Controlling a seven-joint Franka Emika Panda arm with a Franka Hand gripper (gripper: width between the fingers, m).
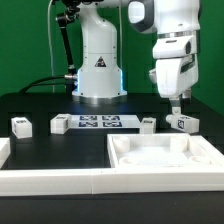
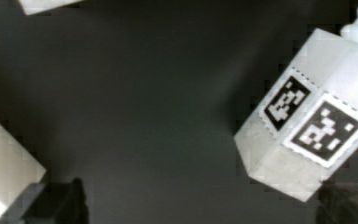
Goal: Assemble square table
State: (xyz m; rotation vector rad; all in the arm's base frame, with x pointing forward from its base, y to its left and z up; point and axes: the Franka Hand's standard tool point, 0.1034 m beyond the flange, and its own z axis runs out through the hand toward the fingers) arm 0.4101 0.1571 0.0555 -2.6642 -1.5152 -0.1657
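The square table's white top (image 1: pixel 160 152), a slab with a raised rim, lies at the front on the exterior view's right. One white tagged leg (image 1: pixel 184 122) lies on the black table just behind it. My gripper (image 1: pixel 174 106) hangs open right above that leg. In the wrist view the same leg (image 2: pixel 311 120) shows two tags, and its end reaches toward one dark finger (image 2: pixel 357 200). The other finger (image 2: pixel 51 200) stands far from it. My gripper (image 2: pixel 202 205) holds nothing. More legs (image 1: pixel 148 123) (image 1: pixel 59 124) (image 1: pixel 20 125) lie in a row further to the exterior view's left.
The marker board (image 1: pixel 100 122) lies flat in front of the robot base (image 1: pixel 98 75). A long white barrier rail (image 1: pixel 50 172) runs along the front edge and another white piece (image 1: pixel 3 150) sits at the far left.
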